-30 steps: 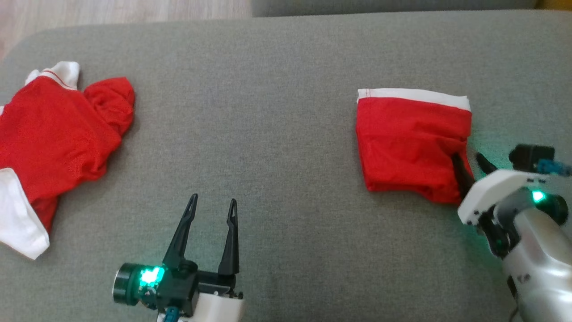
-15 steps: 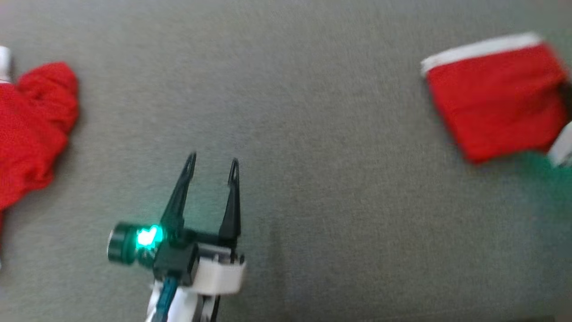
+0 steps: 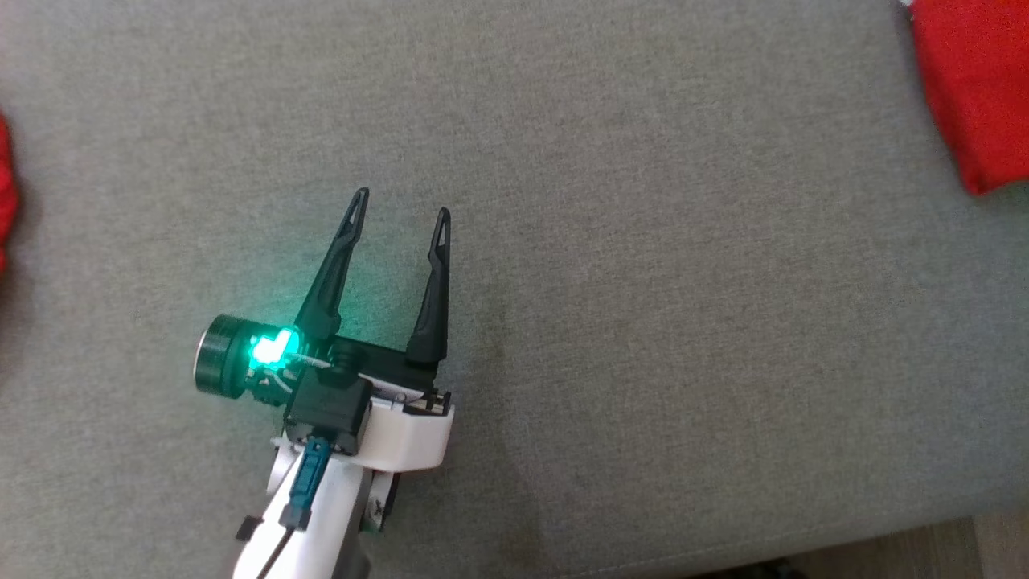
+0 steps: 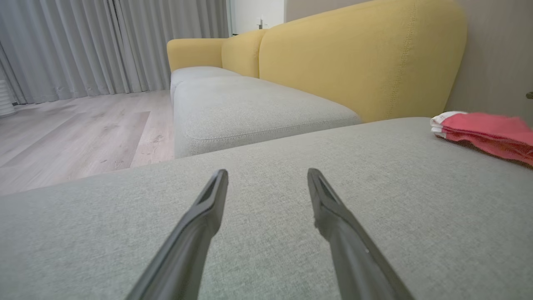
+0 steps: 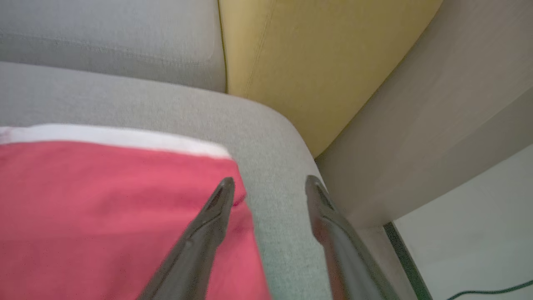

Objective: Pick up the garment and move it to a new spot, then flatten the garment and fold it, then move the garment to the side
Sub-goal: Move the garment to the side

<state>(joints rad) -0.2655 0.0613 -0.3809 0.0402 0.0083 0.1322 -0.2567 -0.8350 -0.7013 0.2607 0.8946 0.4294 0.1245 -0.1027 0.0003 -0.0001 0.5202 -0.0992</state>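
Observation:
The garment [image 3: 973,96] is red with a white band and lies folded at the top right corner of the head view, on the grey cushion [image 3: 643,322]. My left gripper [image 3: 402,203] hovers open over bare cushion, far left of the garment. In the left wrist view the left gripper [image 4: 268,173] has nothing between its fingers, and the garment [image 4: 487,131] lies off to the right. My right gripper [image 5: 270,180] is open above the garment's [image 5: 104,208] right edge. One finger is over the red cloth and the other over the cushion's rim.
A sliver of another red garment [image 3: 4,185] shows at the left edge. A yellow sofa back [image 4: 358,62] and a grey seat [image 4: 250,108] stand beyond the cushion, with wood floor [image 4: 75,125] to the left. The cushion's front edge [image 3: 884,539] is close.
The head camera has swung, so the whole picture shifted and the folded garment now sits at the top right corner. The left gripper stays open over the cushion.

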